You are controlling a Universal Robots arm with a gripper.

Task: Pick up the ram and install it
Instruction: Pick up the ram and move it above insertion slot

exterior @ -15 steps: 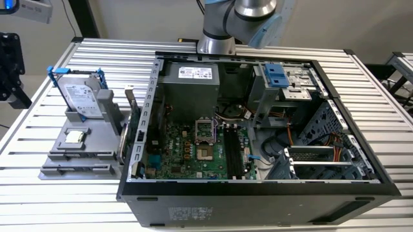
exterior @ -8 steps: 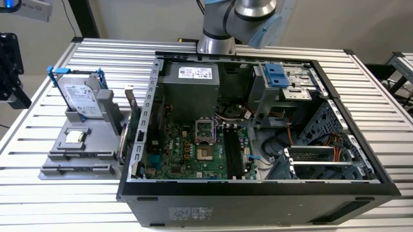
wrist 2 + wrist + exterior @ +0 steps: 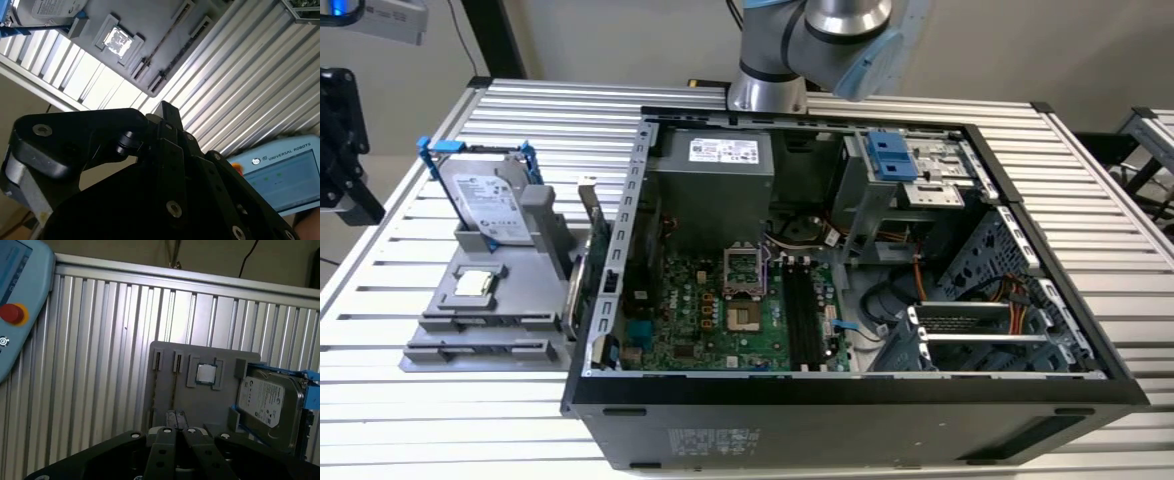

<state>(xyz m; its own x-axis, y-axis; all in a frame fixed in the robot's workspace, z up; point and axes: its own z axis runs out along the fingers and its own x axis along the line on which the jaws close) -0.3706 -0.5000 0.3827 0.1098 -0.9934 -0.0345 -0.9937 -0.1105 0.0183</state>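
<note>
Ribbed metal table (image 3: pixel 440 430) with grey fixture (image 3: pixel 494 330), open computer case (image 3: pixel 854 420).

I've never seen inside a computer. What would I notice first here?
The open computer case, green motherboard showing, sits mid-table in the exterior view. On the exterior view's left, a silver hard drive in a blue frame stands on a grey holder. In the first wrist view, the black end effector points toward that holder.

Printed labels are spotted on the hard drive (image 3: pixel 267 402) beside the gripper (image 3: pixel 176 416), and a logo line on the pendant (image 3: pixel 285 160).
</note>
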